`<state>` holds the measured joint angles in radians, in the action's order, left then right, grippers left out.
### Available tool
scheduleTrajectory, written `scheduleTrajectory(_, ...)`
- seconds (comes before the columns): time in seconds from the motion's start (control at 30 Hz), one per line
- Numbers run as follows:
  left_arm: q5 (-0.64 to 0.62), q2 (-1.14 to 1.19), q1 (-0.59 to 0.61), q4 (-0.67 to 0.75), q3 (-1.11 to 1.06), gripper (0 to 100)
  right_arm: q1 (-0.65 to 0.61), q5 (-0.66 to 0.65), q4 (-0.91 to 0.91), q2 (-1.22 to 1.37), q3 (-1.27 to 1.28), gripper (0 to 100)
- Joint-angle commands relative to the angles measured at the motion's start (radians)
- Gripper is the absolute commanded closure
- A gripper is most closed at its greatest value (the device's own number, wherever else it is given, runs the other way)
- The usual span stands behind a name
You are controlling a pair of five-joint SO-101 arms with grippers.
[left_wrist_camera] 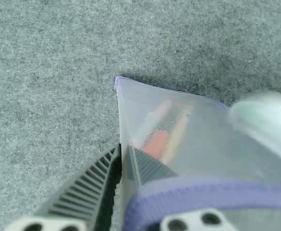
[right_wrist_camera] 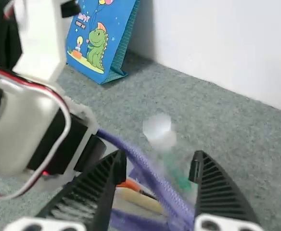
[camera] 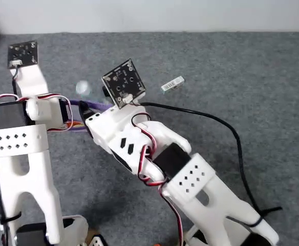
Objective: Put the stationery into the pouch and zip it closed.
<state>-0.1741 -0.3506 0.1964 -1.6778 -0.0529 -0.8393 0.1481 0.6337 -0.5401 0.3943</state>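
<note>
on the left of the grey mat (camera: pixel 252 66) stands the left arm (camera: pixel 21 143). its left gripper (left_wrist_camera: pixel 123 154) is clenched on the side wall of the pouch (left_wrist_camera: pixel 203 130), with one ribbed finger (left_wrist_camera: pixel 90 190) outside the clear plastic and the other showing through it from inside. the pouch is held up off the mat, and its purple zipper edge (left_wrist_camera: pixel 203 195) runs across close to the wrist camera. inside it lie a few pens (left_wrist_camera: pixel 157 139), orange and pale, slanting toward the pouch's corner. a pale blurred thing (left_wrist_camera: pixel 268 122) with some green in it sits by the far side of the pouch; what it is cannot be made out.

from above, just a short stretch of the pouch (camera: pixel 90 105) shows between the two arms, because the right arm (camera: pixel 154 148) lies across the rest and blocks it. the right gripper (right_wrist_camera: pixel 159 159) is released, its jaws spread wide on either side of the zipper edge (right_wrist_camera: pixel 145 168) without gripping it, and the blurred thing (right_wrist_camera: pixel 159 132) hangs just beyond its tips.

further right, a small white and green piece (camera: pixel 172 84) lies alone on the mat, well apart from the pouch. a black cable (camera: pixel 231 133) curves from the right arm's wrist down the right side. behind, a blue gift bag (right_wrist_camera: pixel 99 36) leans against the white wall (right_wrist_camera: pixel 227 43).
</note>
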Motion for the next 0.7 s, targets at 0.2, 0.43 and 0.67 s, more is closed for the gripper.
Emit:
scheduleTrajectory(0.2,-0.008,0.0,-0.002,0.008,0.044,99,-0.005,-0.012,0.09,-0.099,-0.011,96.3)
scheduleTrajectory(0.43,-0.008,-0.044,0.005,-0.031,0.044,99,0.143,-0.005,0.079,-0.122,-0.011,98.7)
scheduleTrajectory(0.67,0.0,-0.147,0.155,-0.031,0.044,99,0.283,-0.003,0.079,-0.067,-0.012,98.7)
